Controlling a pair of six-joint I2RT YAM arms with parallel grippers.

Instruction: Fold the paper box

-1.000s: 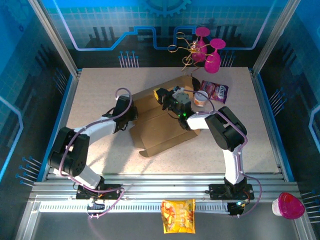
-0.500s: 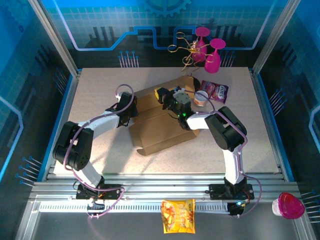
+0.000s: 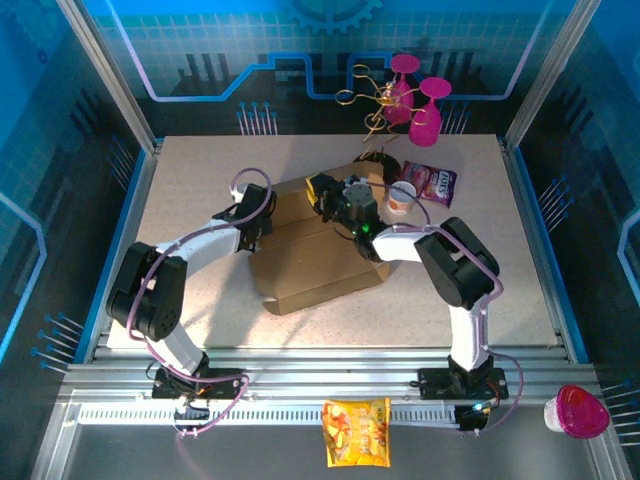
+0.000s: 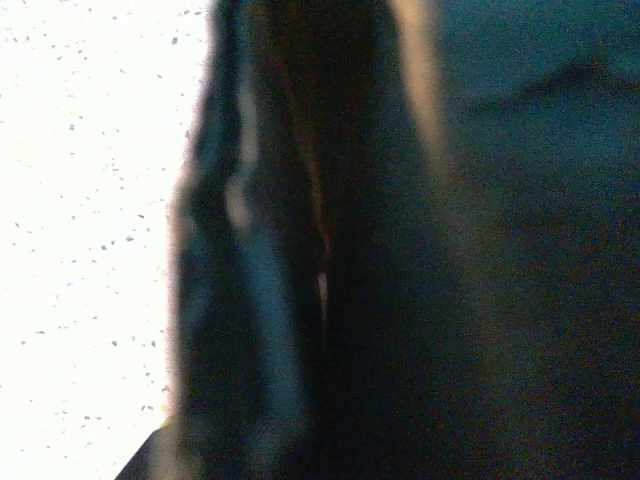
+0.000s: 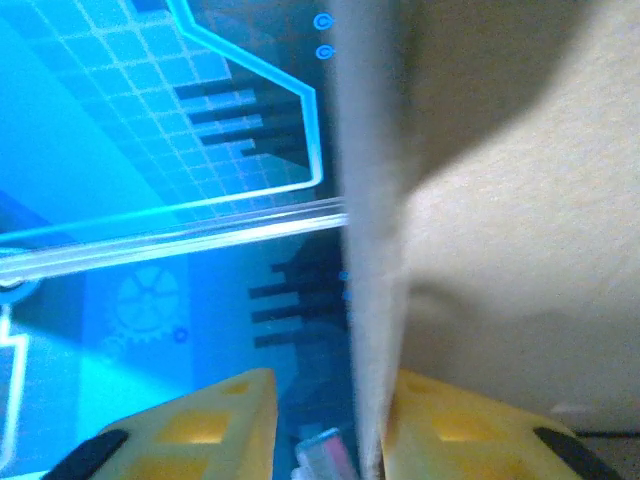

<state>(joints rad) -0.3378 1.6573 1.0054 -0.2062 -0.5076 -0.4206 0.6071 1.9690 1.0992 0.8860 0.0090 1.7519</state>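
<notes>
Robot test cell in a lab, not a home. My left arm (image 3: 190, 245) and right arm (image 3: 460, 270) were bolted to a slotted aluminium rail (image 3: 320, 385) at the near edge of a speckled table (image 3: 200, 170). Aluminium posts (image 3: 110, 75) fenced it, backed by blue panels (image 3: 200, 50) printed with circuit lines and a gear. Props lay about: box (image 3: 310, 265), snack bag (image 3: 357, 432), pink glasses (image 3: 425, 110).
</notes>
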